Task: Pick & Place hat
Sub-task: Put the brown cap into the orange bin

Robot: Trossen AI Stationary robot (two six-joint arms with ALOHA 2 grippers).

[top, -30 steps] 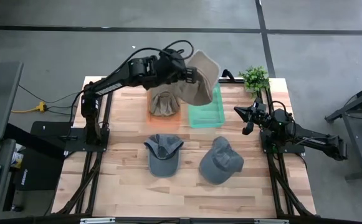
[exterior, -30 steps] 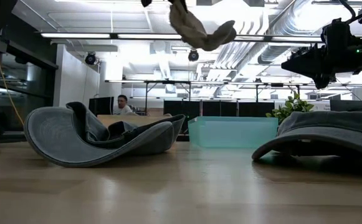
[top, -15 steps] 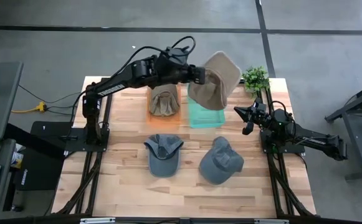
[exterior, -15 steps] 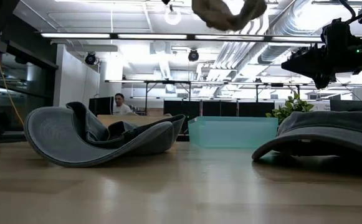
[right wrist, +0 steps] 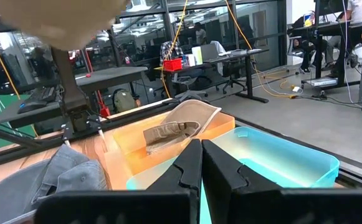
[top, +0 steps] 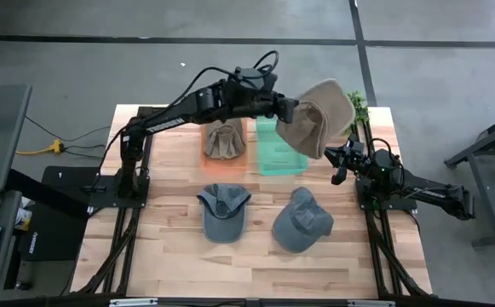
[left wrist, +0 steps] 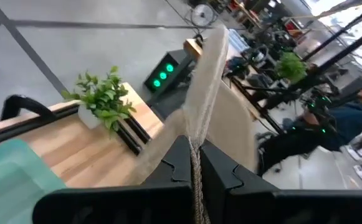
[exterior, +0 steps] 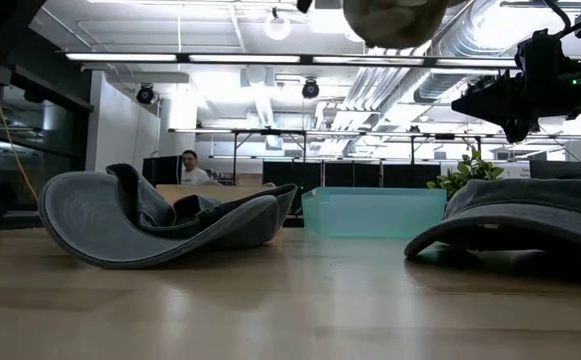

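Left gripper (top: 291, 109) clamped on tan hat (top: 319, 117) – hat hangs beyond fingertips, above teal bin (top: 274, 152).

A plant (top: 357, 100) stands at the table's (top: 179, 264) far right corner. Beyond the table, a person (exterior: 192, 167) sits among desks.

Left arm: extended from the table's left edge across the far edge toward the far right corner, raised well above the surface. Left gripper (top: 291, 109): fingers closed, clamping a hat (top: 319, 119). Right arm: folded low along the right edge. Right gripper (top: 336, 158): fingers together, holding nothing.
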